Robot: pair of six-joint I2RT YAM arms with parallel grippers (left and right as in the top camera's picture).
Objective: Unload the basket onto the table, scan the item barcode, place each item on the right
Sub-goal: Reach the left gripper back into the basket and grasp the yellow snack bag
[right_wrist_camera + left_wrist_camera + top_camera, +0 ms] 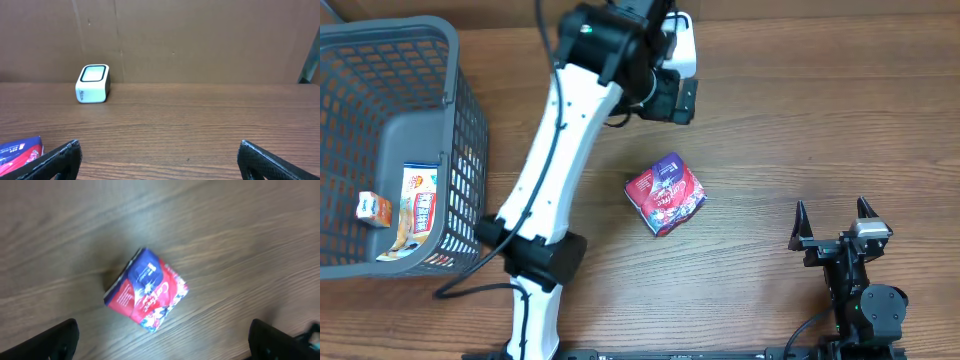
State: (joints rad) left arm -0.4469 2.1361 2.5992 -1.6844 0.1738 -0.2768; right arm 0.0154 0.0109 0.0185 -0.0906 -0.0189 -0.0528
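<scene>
The left pincer (164, 332) is seen wide open, with nothing held between its fingers (55, 340). The red and blue packet (146, 290) is found lying on the wooden surface (250, 240) just ahead of that pincer, touched by neither finger and set cornerwise to them. In the overhead view this pincer is placed between the packet and the white scanner (93, 83). The right pincer (159, 150) is likewise spread open and empty. The packet is seen ahead of it to its left, well apart, and the scanner farther ahead. A grey basket (470, 130) holding cartons is set far to the left of both pincers.
</scene>
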